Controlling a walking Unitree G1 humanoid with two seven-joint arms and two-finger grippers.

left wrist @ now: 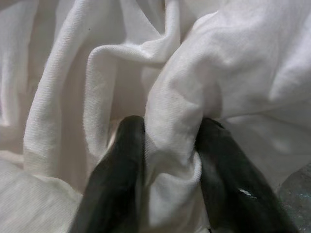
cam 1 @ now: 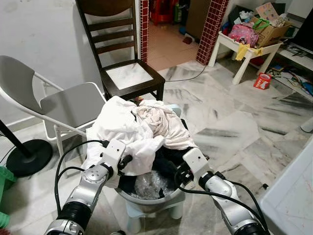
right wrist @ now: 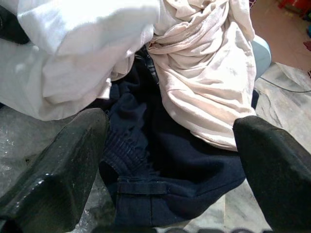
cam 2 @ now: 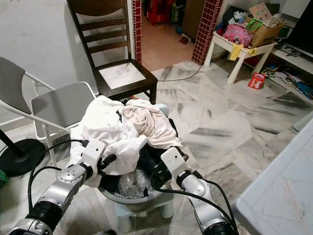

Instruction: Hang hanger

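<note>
A metal basin on a small pale stool holds a heap of laundry. On top lies a white garment, beside it a cream one, and under them a dark navy garment. My left gripper is at the heap's near left side, shut on a fold of the white garment. My right gripper hangs open just over the navy garment at the basin's near right side, with nothing between its fingers. Clear plastic lines the basin's bottom.
A dark wooden chair stands right behind the basin, and a grey folding chair is to its left. A black round base sits on the floor at the far left. A cluttered white table is at the back right, a white surface at the near right.
</note>
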